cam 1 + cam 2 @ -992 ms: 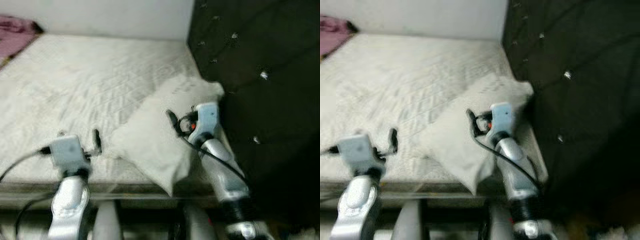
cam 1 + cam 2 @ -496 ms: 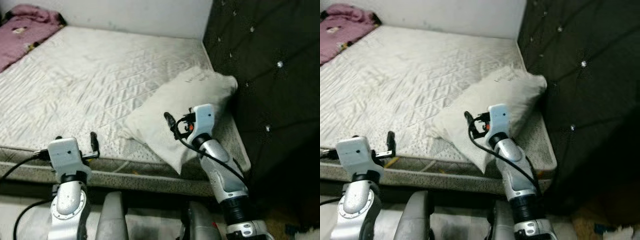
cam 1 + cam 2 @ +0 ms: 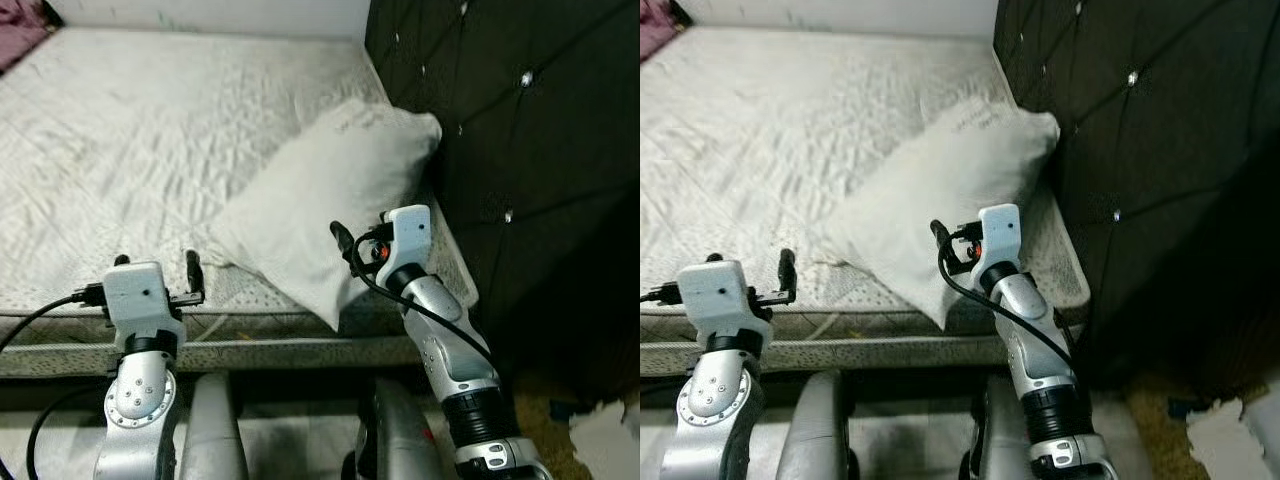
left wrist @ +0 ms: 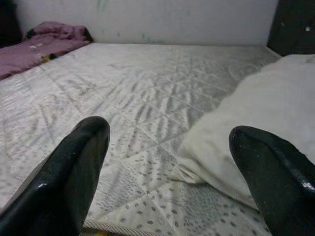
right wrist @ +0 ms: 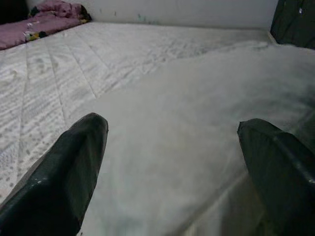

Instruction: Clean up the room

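White rectangular pillow lies on quilted white mattress, against black tufted headboard. Right gripper hovers over it, fingers apart; left gripper beside, fingers apart.

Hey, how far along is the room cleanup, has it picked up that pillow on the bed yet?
Not yet. The pillow lies crooked on the bare mattress, its corner hanging over the near edge. Both claws are open with nothing in them: the right claw is poised over the pillow, the left claw beside its corner. Left to do: grasp and straighten the pillow, and deal with the purple cloth at the far end.
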You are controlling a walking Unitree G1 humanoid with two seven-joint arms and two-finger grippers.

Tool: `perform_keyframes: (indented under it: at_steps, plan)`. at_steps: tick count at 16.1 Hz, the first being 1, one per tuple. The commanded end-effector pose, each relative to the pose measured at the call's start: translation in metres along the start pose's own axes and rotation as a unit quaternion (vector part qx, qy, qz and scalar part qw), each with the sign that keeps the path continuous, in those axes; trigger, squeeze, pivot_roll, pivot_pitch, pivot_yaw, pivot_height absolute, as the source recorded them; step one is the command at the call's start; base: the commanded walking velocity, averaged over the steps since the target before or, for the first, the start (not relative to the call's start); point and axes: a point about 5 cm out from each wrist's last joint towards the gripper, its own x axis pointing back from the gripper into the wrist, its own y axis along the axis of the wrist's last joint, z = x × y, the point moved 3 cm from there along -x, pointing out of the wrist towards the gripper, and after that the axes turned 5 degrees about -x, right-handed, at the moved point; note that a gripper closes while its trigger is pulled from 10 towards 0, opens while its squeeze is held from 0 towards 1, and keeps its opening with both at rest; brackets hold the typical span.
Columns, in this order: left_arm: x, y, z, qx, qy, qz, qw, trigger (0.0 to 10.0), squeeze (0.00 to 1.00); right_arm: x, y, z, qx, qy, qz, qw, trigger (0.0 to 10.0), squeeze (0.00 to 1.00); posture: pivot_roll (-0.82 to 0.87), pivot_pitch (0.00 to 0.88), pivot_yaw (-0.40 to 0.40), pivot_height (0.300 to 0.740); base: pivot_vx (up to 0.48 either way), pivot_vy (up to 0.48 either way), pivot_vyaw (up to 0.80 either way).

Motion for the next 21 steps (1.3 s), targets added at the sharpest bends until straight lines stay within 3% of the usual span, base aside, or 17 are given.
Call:
perform_keyframes:
  at_steps: [1, 21]
  plan:
    - [0.002, 0.002, -0.003, 0.004, -0.006, -0.003, 1.0, 10.0, 0.0, -0.002, 0.005, 0.002, 0.003, 0.007, -0.004, 1.0, 10.0, 0.0, 0.01, 0.01, -0.064, 0.557, 0.0, 0.0, 0.0]
    - [0.003, 0.003, -0.014, 0.023, -0.043, -0.002, 0.999, 10.0, 0.0, -0.003, 0.006, 0.0, 0.006, 0.0, -0.003, 1.0, 10.0, 0.0, 0.01, 0.028, -0.065, 0.557, 0.183, 0.0, 0.0]
